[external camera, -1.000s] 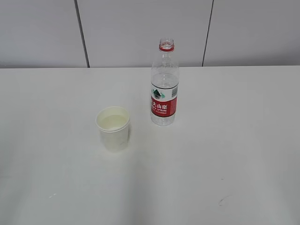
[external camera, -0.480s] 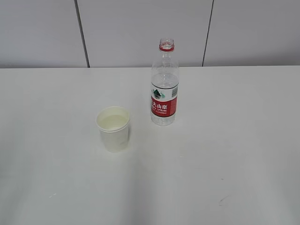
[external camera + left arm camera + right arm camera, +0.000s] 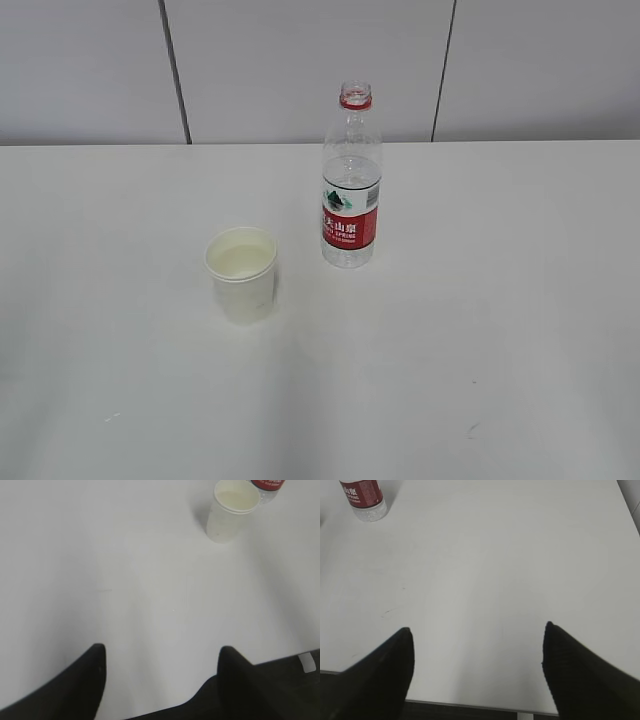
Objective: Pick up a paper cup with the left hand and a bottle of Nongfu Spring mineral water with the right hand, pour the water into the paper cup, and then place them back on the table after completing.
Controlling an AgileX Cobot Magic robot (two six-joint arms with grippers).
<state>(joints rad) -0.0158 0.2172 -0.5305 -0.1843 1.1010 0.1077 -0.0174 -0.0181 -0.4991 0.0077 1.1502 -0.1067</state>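
Note:
A white paper cup [image 3: 241, 273] stands upright on the white table [image 3: 480, 300], empty. To its right and farther back stands a clear, uncapped water bottle [image 3: 350, 180] with a red label and a red neck ring; it is mostly full of water. Neither arm shows in the exterior view. In the left wrist view the cup [image 3: 231, 510] and the bottle's base [image 3: 268, 487] sit far ahead at the top right; my left gripper [image 3: 162, 652] is open and empty. In the right wrist view the bottle [image 3: 365, 497] is at the top left; my right gripper [image 3: 477, 630] is open and empty.
A grey panelled wall [image 3: 300, 60] rises behind the table's far edge. The table's near edge [image 3: 470, 705] shows under my right gripper, with dark floor below. A small scuff mark [image 3: 470, 430] lies on the tabletop at the front right.

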